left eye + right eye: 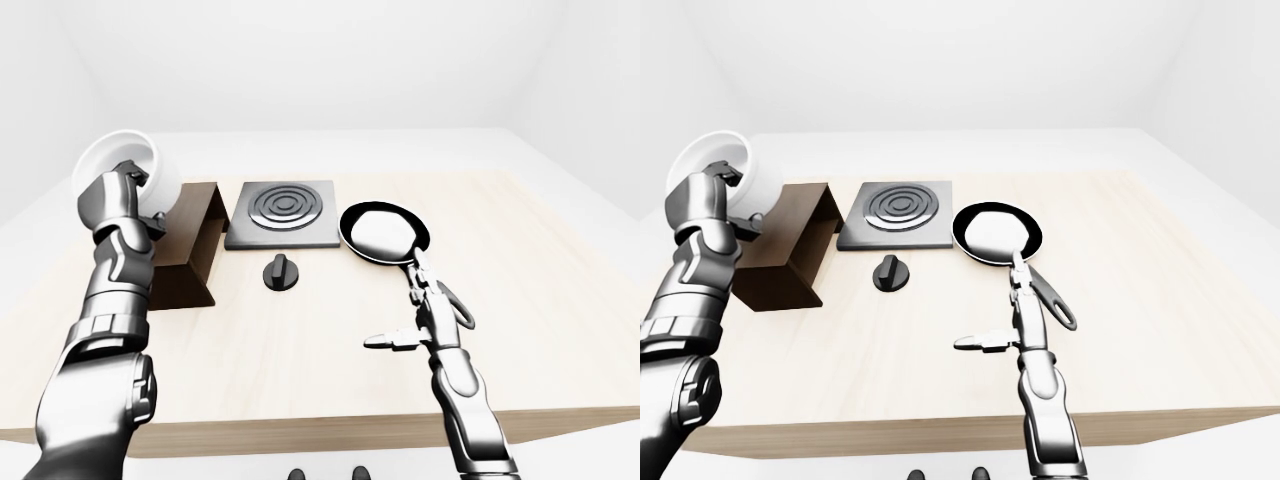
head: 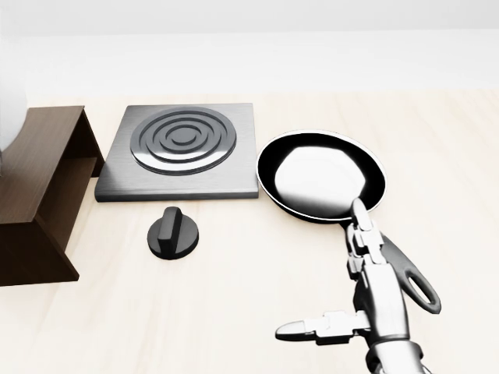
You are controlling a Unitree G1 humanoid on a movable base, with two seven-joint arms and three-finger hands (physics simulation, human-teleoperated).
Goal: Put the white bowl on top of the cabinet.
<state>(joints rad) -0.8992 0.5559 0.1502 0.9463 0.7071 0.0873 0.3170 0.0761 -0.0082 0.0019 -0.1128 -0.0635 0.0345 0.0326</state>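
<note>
Up at the left, the left hand [image 1: 122,195] has its fingers curled over the rim of the white bowl [image 1: 118,166], tilted above the cabinet [image 1: 790,245]. Probably rigid, smooth and slippery, so the rim pinch suits it; the right hand [image 2: 343,296] hangs spread, empty

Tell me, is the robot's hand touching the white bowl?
Touching. In the left-eye view the left hand has its fingers wrapped over the rim of the tilted white bowl, holding it up above the brown cabinet.

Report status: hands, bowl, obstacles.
Left hand gripping white bowl, tilted, above cabinet. Right hand open, beside frying pan. Cabinet top unobstructed.
</note>
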